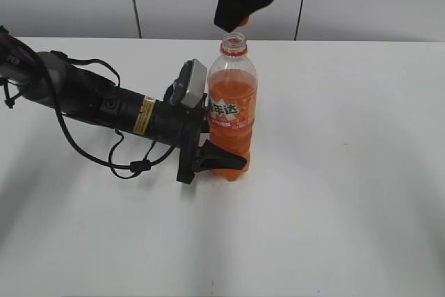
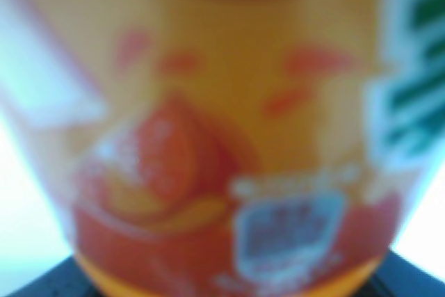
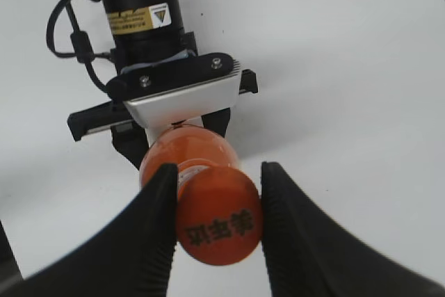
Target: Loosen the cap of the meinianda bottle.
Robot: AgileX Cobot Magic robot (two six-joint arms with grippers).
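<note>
1. Left gripper (image 1: 224, 160): reaches in low from the left, jaws clamped on the lower body of the meinianda bottle (image 1: 231, 113).
2. Bottle upright on the white table (image 1: 348, 172), mid-scene, neck open.
3. Right gripper (image 3: 215, 231): above the neck, pinching the cap (image 3: 219, 222), lifted clear of the bottle.

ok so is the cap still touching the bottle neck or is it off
Apart. In the exterior view the cap sits in the right gripper above the meinianda bottle, with a gap of background showing over the open mouth.
</note>
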